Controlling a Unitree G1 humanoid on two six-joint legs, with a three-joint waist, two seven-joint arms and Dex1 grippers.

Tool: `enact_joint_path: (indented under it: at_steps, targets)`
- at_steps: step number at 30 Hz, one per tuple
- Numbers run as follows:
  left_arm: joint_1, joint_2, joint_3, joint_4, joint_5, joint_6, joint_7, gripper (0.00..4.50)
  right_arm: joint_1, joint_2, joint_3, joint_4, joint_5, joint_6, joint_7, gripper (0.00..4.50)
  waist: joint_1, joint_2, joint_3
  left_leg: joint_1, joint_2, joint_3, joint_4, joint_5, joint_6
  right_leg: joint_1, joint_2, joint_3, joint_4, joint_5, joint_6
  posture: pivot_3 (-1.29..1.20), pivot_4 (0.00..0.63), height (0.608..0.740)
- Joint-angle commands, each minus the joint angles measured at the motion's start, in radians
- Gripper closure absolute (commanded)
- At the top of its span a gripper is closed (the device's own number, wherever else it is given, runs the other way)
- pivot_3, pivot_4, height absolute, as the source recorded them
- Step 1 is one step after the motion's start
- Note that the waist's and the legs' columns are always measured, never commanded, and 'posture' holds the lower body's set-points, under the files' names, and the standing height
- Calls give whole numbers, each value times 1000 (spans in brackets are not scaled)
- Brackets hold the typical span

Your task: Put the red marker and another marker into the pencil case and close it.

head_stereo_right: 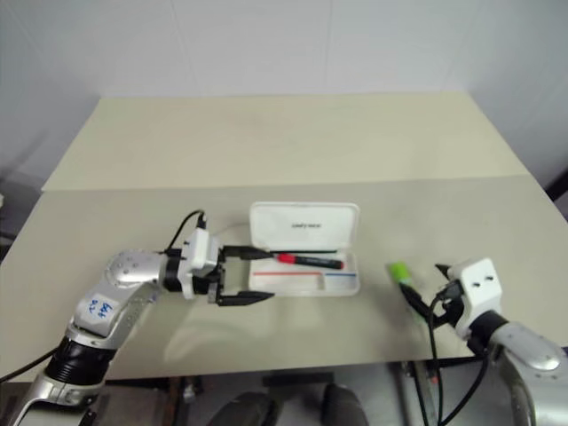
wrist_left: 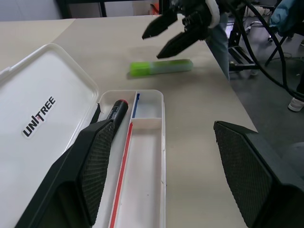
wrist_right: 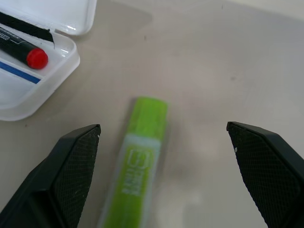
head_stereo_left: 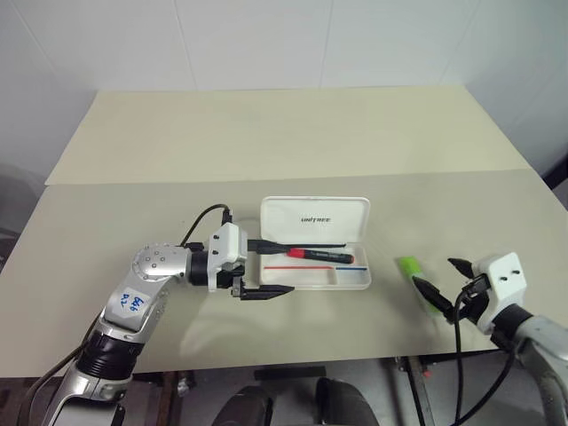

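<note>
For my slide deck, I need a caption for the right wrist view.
Open right gripper poised over the lime-green highlighter on the table, beside the open pencil case holding the red marker.

White pencil case [head_stereo_left: 312, 216], dark lettering on the raised lid, one red line and one blue line printed along the tray floor. Red marker [head_stereo_left: 320, 256] inside: black body, red end. Lime-green highlighter [wrist_right: 137, 166] with a paler, translucent section carrying a printed label. Pale beige table [head_stereo_left: 266, 133]. Black fingers [wrist_left: 97, 159] with a fine cross-hatched texture on the pads, on both left gripper [head_stereo_left: 268, 268] and right gripper [head_stereo_left: 444, 282], white housings behind.
</note>
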Motion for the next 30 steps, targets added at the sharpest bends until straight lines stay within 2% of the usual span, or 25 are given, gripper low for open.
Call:
enact_joint_path:
  at_steps: [1,6,7,10,12,16,17,23,30]
  targets:
    - [-24,15,20,4,3,-22,-17,914,53,44,25,-67,-6,20,-59,19,-1,0,0,0,0,0,0,0,0,0,0,0,0,0,0,0,150,740]
    - [-32,20,21,14,6,-25,-26,914,112,71,69,-91,-30,38,-97,19,-3,1,0,0,-1,0,0,-1,1,0,0,0,0,0,0,0,150,740]
    - [-33,19,21,13,7,-25,-26,914,118,77,67,-77,-40,32,-112,194,-3,1,0,0,-1,1,0,-1,1,0,0,0,0,0,0,0,150,740]
    - [-37,19,22,14,8,-26,-26,914,125,82,70,-49,-63,12,-132,874,-1,1,0,1,0,1,0,-1,1,0,0,0,0,0,0,0,150,740]
    - [-38,20,24,17,10,-28,-27,914,116,82,77,-44,-64,8,-132,1722,0,1,0,1,0,1,0,-1,0,1,0,0,0,0,0,0,150,740]
    - [-33,19,24,13,12,-32,-23,914,87,76,85,-28,-68,-2,-135,3168,-1,0,0,1,-1,1,1,-1,0,1,0,1,-1,0,0,0,150,740]
    - [-31,18,23,12,13,-33,-20,914,74,74,87,-23,-71,-6,-135,3405,-2,0,0,1,-1,1,1,-1,1,1,0,1,-1,0,0,0,150,740]
    - [-24,17,26,12,19,-42,-11,914,-54,34,92,39,-98,-57,-103,3394,-6,1,0,1,0,1,1,0,0,1,0,1,-1,1,0,0,150,740]
    - [21,58,65,7,26,-57,-1,914,-296,-123,103,225,-90,-187,73,3394,-11,1,0,1,1,3,-1,-1,0,0,1,0,-2,1,0,0,150,740]
